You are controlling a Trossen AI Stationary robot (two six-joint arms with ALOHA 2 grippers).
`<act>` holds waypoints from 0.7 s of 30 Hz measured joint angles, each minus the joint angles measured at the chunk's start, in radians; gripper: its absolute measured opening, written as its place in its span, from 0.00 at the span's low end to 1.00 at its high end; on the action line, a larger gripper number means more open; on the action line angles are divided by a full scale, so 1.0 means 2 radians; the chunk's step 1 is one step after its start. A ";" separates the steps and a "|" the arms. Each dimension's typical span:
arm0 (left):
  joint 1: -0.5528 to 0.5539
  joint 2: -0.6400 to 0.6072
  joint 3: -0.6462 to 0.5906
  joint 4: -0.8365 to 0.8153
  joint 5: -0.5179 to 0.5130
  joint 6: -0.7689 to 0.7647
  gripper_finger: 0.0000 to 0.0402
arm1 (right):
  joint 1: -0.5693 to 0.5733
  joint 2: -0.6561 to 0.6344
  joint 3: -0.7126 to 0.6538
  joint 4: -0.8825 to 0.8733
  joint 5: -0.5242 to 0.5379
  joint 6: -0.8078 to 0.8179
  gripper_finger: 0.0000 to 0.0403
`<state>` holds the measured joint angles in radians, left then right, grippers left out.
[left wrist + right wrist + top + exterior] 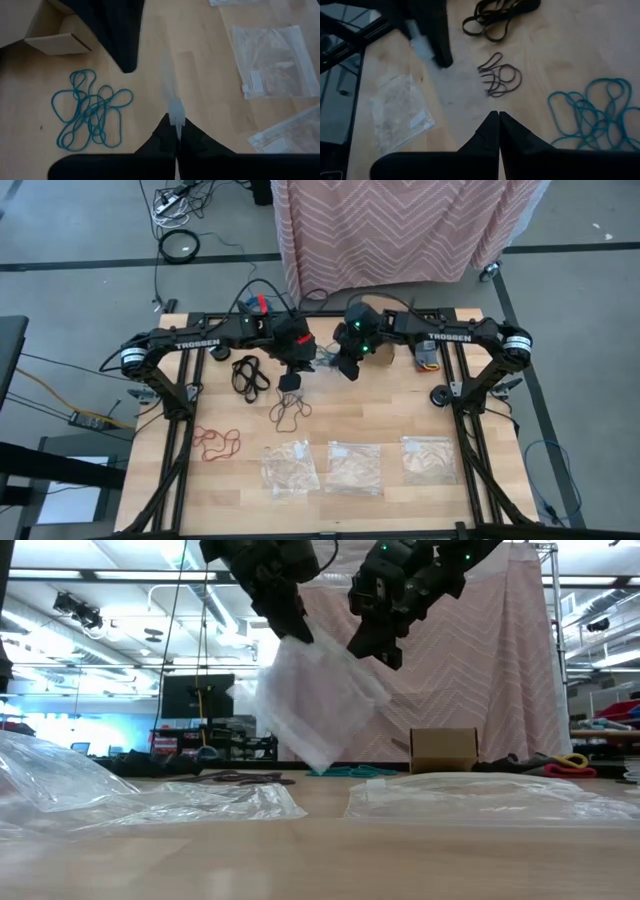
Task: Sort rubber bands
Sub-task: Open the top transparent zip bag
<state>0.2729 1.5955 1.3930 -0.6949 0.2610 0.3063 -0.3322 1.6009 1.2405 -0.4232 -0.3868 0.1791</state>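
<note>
The rubber bands [250,373] lie in single-colour clusters on the counter [400,415] while the left tool [176,131] pinches a clear bag [318,705] aloft, seemingly for filling, the right tool [498,118] pressed together beside it.

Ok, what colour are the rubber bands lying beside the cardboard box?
Teal-blue rubber bands; clearest in the left wrist view.
</note>
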 joint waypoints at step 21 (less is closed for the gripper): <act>0.001 0.000 0.000 -0.007 -0.014 0.003 0.00 | 0.031 0.000 -0.004 0.031 -0.078 -0.062 0.05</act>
<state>0.2749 1.5955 1.3930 -0.7097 0.2337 0.3122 -0.2697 1.6016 1.2320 -0.3615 -0.5420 0.0548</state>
